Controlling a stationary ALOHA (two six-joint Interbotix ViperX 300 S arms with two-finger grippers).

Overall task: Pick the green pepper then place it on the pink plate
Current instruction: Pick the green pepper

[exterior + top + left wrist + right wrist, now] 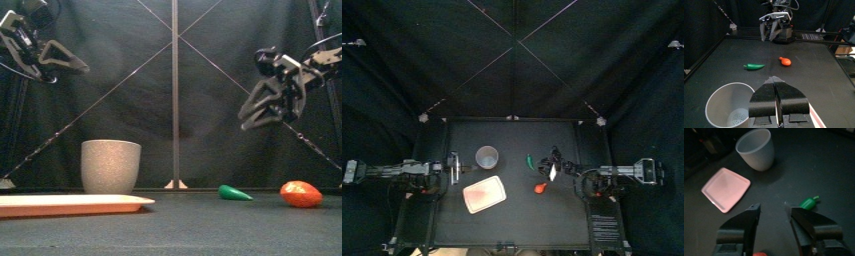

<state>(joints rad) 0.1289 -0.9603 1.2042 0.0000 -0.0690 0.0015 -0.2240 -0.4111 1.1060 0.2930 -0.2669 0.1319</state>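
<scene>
Right gripper hovers above the counter, fingers spread and empty.
The green pepper lies on the counter between the grey cup and a red toy, apart from the pink plate. The left gripper has its fingers pressed together.

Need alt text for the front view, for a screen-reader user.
A small green pepper lies untouched on the black table beside a red toy food, with a grey cup further along and an empty pink plate in front of the cup. The right gripper and the left gripper hang high above the table, holding nothing.
</scene>
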